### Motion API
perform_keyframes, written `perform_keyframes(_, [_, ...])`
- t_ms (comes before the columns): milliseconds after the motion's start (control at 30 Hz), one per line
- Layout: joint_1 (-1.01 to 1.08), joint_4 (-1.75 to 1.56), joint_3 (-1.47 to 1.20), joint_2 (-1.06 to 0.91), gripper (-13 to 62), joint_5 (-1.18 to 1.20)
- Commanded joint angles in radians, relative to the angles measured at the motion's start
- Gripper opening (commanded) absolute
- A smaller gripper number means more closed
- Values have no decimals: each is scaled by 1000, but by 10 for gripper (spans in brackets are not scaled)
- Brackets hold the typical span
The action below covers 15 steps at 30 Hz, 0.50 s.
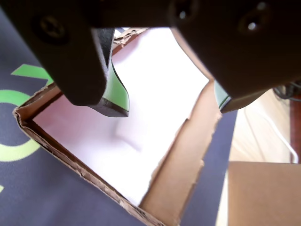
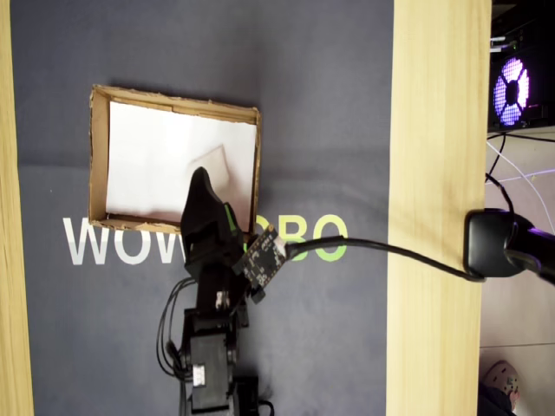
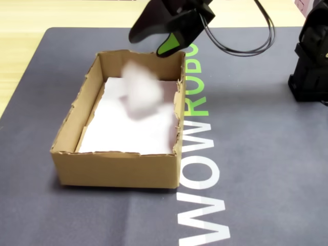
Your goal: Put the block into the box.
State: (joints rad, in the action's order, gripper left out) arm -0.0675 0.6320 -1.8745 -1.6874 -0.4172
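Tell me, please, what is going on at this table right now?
A small robot arm has its gripper open above a torn cardboard box lined with white paper. A white block shows as a blur inside the box's outline in the fixed view, apparently just released and falling. Nothing sits between the green-padded fingers in the wrist view. The box rests on a dark mat printed with lettering.

Box [image 3: 118, 166]: brown cardboard, white sheet lining its bottom. Block [image 3: 139, 91]: plain white, a blur in the fixed view. My end effector [image 1: 171, 106]: black, green pads inside. Mat [image 3: 266, 169]: dark grey, white and green lettering. Worktop [image 2: 438, 130]: pale wood grain. Cable [image 2: 381, 250]: black.
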Motion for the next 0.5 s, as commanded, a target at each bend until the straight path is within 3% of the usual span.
perform_keyframes(0, [-11, -78, 44, -32, 357, -57])
perform_keyframes(267, [-3, -153, 26, -98, 362, -57])
perform_keyframes(467, [52, -667, -298, -233, 345, -97])
